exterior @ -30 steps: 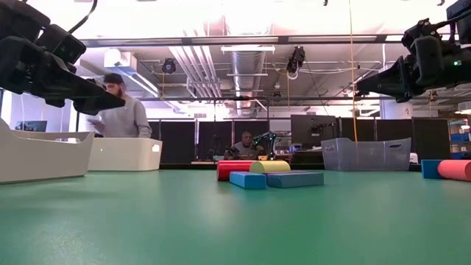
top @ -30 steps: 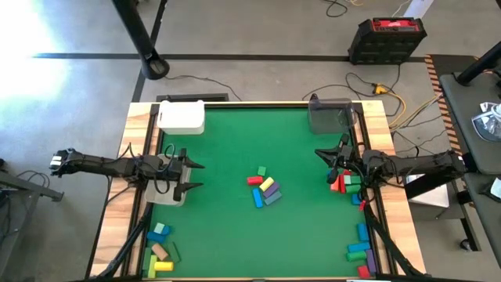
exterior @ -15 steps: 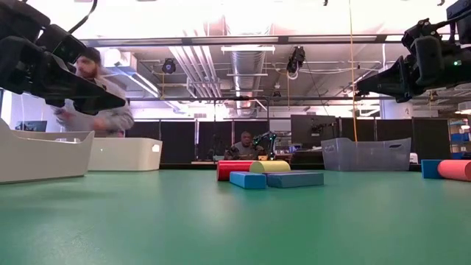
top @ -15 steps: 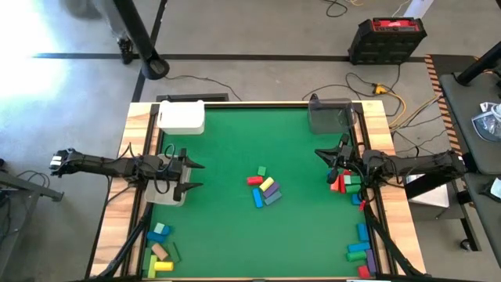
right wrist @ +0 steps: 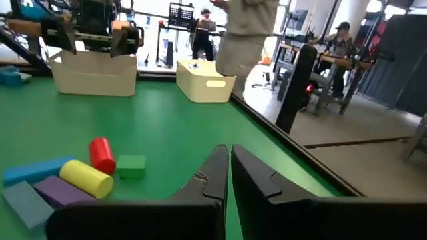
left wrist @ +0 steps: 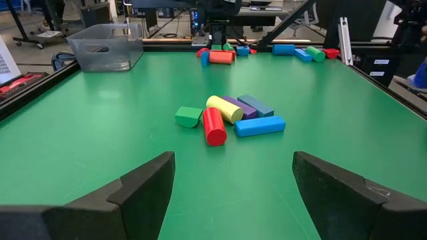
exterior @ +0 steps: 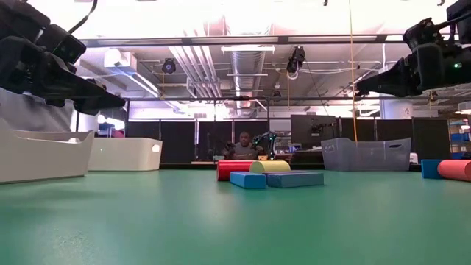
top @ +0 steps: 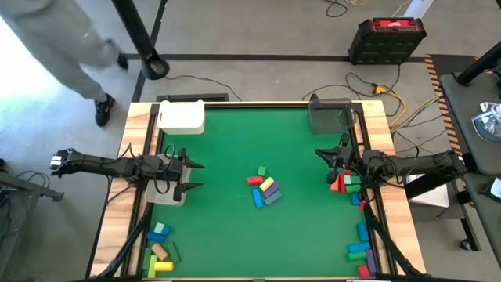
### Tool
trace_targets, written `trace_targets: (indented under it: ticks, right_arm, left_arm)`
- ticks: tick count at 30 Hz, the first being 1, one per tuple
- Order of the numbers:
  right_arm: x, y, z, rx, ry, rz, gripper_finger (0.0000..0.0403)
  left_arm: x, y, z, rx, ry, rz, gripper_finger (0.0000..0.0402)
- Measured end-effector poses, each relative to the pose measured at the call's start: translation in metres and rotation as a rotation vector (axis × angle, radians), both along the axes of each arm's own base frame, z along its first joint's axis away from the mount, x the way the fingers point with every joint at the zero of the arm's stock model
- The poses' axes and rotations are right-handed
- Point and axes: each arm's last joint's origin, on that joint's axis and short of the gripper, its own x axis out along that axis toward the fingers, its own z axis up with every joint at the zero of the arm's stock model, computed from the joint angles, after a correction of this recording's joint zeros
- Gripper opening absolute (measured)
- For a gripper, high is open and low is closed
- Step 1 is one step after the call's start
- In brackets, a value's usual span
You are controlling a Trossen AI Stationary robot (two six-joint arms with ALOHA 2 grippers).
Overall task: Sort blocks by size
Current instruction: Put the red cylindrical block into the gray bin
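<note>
Change since earlier frames: the person in grey clothing (top: 59,39) has walked from behind the table to the floor past its far-left corner; arms and blocks unchanged.
Central cluster of coloured blocks (top: 264,188): mid-table, between the two arms, pieces touching or just beside one another.
Red cylinder (left wrist: 214,126): lying flat, long axis running left-right across the table.
Yellow cylinder (left wrist: 224,109): lying flat, set diagonally, touching the red one.
Purple bar (left wrist: 241,107): flat, beside and parallel to the yellow cylinder.
Grey-blue bar (left wrist: 255,106): flat, alongside the purple one.
Blue bar (left wrist: 259,126): flat, at the near side of the cluster, slightly angled.
Green block (left wrist: 189,117): short, at the far side, just beside the red cylinder.
Left gripper (top: 192,175): raised above the table's left side next to a white tray (top: 174,193), arm level, pointing at the cluster; fingers spread apart, holding nothing.
Right gripper (top: 320,154): raised at the right edge, pointing inward; fingers pressed together, holding nothing.
Other blocks: groups at the near-left corner (top: 160,251) and along the right edge (top: 358,235).
</note>
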Motion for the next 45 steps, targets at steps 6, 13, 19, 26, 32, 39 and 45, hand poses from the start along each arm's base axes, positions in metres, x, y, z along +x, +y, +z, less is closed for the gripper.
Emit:
trace_targets:
  ticks: [6,13,19,26,32,39,45]
  right_arm:
    - [0.000,0.000,0.013,0.095,-0.176,0.001,0.0013]
    - [-0.008,0.003,0.050,0.140,-0.586,0.135,0.0013]
    - [0.004,0.004,0.043,0.153,-0.506,0.153,0.0013]
    - [0.030,0.004,0.015,0.230,-0.279,0.134,0.0013]
    - [0.043,0.014,0.004,0.307,-0.205,0.190,0.0013]
    - [0.074,0.050,0.022,0.284,-0.137,0.356,0.0013]
    - [0.102,0.084,0.024,0.243,-0.052,0.422,0.0013]
  left_arm:
    - [0.000,0.000,0.000,0.000,0.000,0.000,0.0290]
    - [0.000,0.000,0.000,-0.008,0.000,-0.008,0.0290]
    - [-0.003,-0.014,0.012,-0.212,0.025,-0.453,0.0290]
    - [-0.003,-0.017,0.026,-0.229,0.000,-0.568,0.0290]
    - [0.001,-0.012,0.042,-0.007,-0.187,-0.423,0.0290]
    - [0.002,-0.005,0.074,0.016,-0.543,-0.177,0.0290]
    - [0.008,-0.006,0.079,-0.071,-0.594,-0.172,0.0290]
